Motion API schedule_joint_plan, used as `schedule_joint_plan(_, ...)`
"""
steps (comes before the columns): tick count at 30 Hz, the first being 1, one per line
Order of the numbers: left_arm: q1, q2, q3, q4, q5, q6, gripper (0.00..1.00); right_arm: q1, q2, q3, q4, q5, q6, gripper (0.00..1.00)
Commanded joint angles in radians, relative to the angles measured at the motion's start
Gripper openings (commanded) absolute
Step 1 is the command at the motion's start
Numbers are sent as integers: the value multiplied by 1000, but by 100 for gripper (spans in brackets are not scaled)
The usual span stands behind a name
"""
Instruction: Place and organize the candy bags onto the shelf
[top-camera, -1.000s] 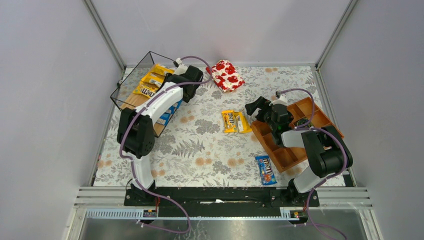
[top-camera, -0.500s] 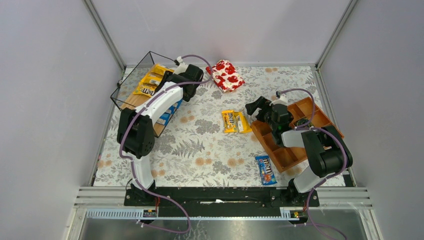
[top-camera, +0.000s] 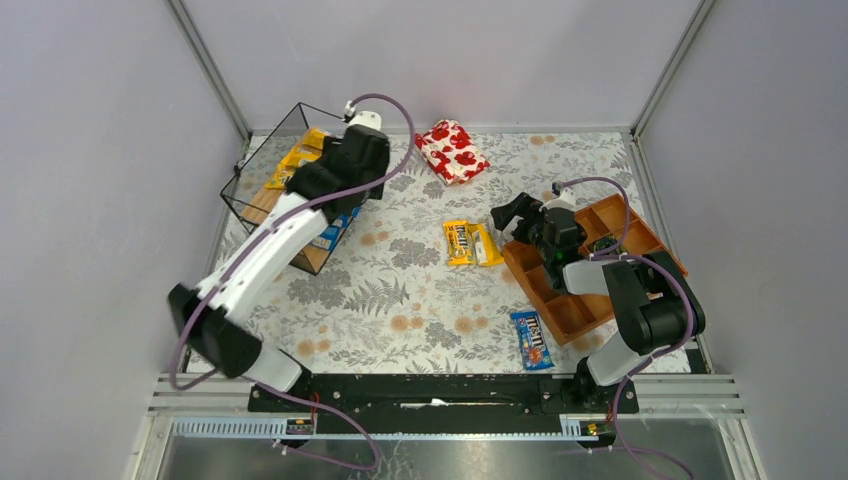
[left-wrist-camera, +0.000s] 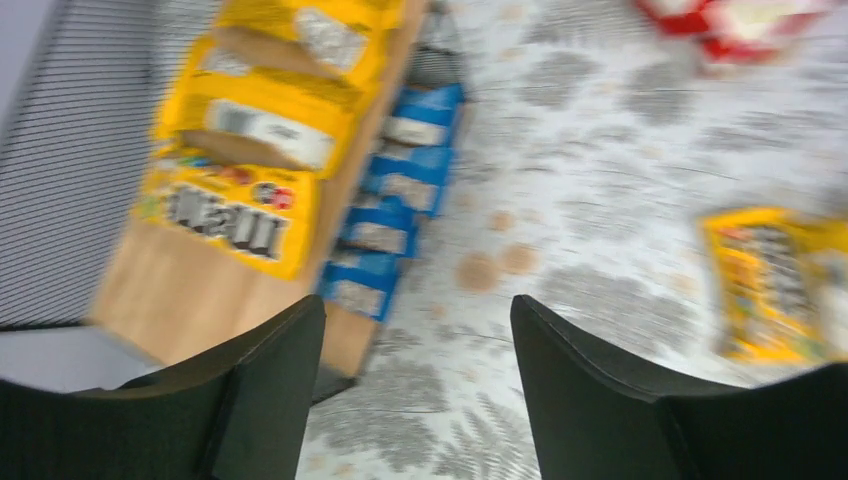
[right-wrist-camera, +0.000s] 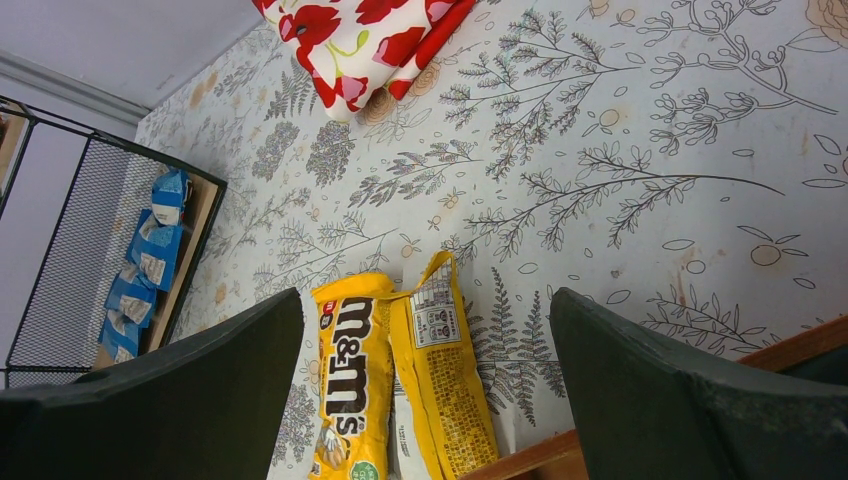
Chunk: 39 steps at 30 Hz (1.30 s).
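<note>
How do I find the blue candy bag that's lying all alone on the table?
Find the orange-brown wooden compartment tray on the table's right side. Just off its near corner lies one small glossy blue M&M's packet. Its two loose neighbours are yellow packets.

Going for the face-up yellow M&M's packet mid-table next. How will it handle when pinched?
The yellow packet looks thin and glossy, so it likely flexes and may slip. It lies flat on the table, so lifting probably means scraping under an edge. The second yellow packet touches it and may drag along.
</note>
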<state>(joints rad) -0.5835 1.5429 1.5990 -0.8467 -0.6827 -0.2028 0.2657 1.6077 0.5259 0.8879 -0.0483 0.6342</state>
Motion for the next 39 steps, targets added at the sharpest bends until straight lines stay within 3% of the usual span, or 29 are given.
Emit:
schedule_joint_plan(1, 1, -159, -128, 144, 550, -46, 75, -7, -3, 19, 31, -16, -14, 100)
schedule_joint_plan(5, -11, -233, -358, 399, 962, -241, 75, -8, -3, 19, 30, -17, -14, 100)
schedule_joint_plan(8, -75, -220, -550, 640, 1117, -471, 71, -7, -5, 19, 28, -11, -16, 100)
schedule_joint_plan(11, -188, -157, -684, 882, 1139, -639, 69, -8, -8, 14, 27, -8, -16, 100)
schedule_joint_plan(17, -348, 114, -660, 1040, 1103, -778, 65, -8, -17, 8, 29, -3, -16, 100)
schedule_joint_plan(21, -351, 267, -636, 1159, 1126, -898, 58, -8, -26, -1, 29, 6, -17, 100)
schedule_joint_plan(28, -357, 455, -527, 1154, 1113, -897, 56, -11, -30, -6, 32, 8, -15, 100)
schedule_joint_plan(39, -386, 579, -544, 1296, 1216, -987, 48, -22, -23, -7, 45, -5, -1, 100)
